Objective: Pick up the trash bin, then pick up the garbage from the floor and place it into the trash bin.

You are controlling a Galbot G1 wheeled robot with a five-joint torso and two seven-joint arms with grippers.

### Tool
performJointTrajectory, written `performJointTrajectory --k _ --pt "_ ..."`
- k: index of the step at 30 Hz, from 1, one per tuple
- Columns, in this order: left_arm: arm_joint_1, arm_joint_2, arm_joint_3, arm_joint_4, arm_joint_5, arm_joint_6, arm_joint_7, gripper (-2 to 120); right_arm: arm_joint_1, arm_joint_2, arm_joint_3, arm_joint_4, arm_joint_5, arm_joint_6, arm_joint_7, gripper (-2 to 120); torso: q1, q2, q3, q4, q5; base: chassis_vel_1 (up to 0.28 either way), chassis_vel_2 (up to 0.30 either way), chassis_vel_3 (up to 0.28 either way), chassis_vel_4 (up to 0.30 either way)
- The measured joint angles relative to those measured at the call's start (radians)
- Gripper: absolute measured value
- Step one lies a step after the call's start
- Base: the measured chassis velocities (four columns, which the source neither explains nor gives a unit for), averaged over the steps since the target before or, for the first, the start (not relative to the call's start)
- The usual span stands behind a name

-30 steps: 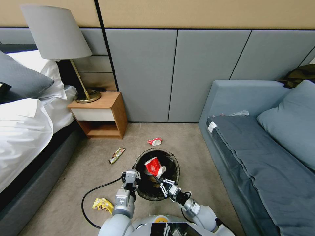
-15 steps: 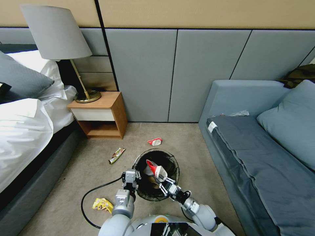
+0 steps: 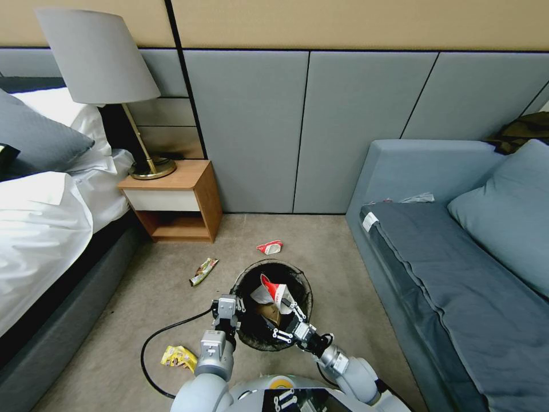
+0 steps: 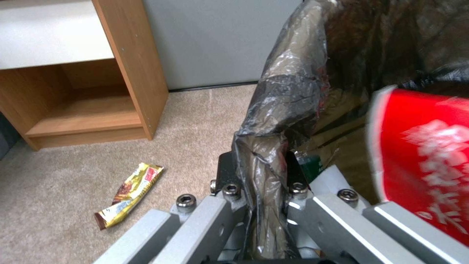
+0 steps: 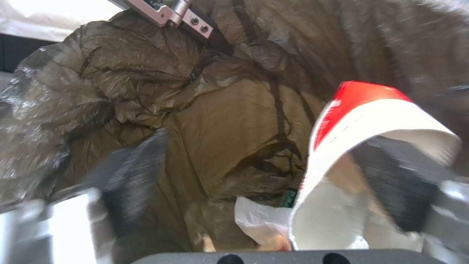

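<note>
Beige carpet (image 3: 337, 269) runs between a bed on the robot's left and a grey sofa (image 3: 457, 297) on its right.

Nearest, the left gripper (image 4: 259, 172) is clamped on the rim of the trash bin (image 3: 297, 274), its fingers (image 4: 226, 176) pinching the folded black bag liner (image 4: 288, 91) between them. Just beside it, the right gripper (image 3: 289, 320) hangs over the bin's mouth with its fingers (image 5: 141, 165) spread apart. A red-and-white wrapper (image 3: 273, 290) sits inside the bin just beyond those fingertips, touching one finger in the right wrist view; whether it rests on anything below I cannot tell. White characters are printed on its red face, too blurred to read. Beneath it, deep in the liner, lie a white paper scrap (image 5: 259, 220) and a brown piece, partly hidden.

Behind the left fingers, a yellow snack packet (image 3: 179, 356) lies on the carpet beside a black cable (image 3: 150, 337). Beyond the bin, a gold-and-brown bar wrapper (image 3: 203, 270) lies off the left fingers' side, its print illegible, and another red-and-white wrapper (image 3: 270, 247) lies farther on. Farthest stands a wooden nightstand (image 3: 183, 200) with a lamp (image 3: 103, 68), its shade wholly in view just below the top edge.
</note>
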Motion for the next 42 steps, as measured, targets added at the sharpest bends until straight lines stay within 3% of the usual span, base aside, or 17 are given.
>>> performJointTrajectory --k 15,31,36,42 --pt "-0.034 0.006 -0.02 -0.014 -0.035 0.011 -0.001 0 -0.14 -0.108 0.147 0.12 -0.011 0.008 -0.001 100 0.0 0.0 0.0 -0.0001 -0.0001 0.0 0.0 0.0 0.0" --pt "-0.051 0.007 -0.049 -0.026 -0.064 0.023 -0.006 0 -0.198 -0.119 0.215 0.174 -0.007 0.041 0.012 100 0.0 0.0 0.0 -0.0001 -0.0002 0.0 0.0 0.0 0.0" --pt "-0.046 0.001 -0.048 -0.015 -0.062 0.02 -0.006 0 -0.205 -0.055 0.229 0.23 -0.007 0.058 0.094 100 0.0 0.0 0.0 -0.0001 -0.0002 0.0 0.0 0.0 0.0" --pt "-0.039 -0.005 -0.049 -0.006 -0.059 0.016 -0.007 0 -0.223 0.122 0.251 0.292 0.014 0.069 0.319 100 0.0 0.0 0.0 0.0 -0.0003 0.0 0.0 0.0 0.0"
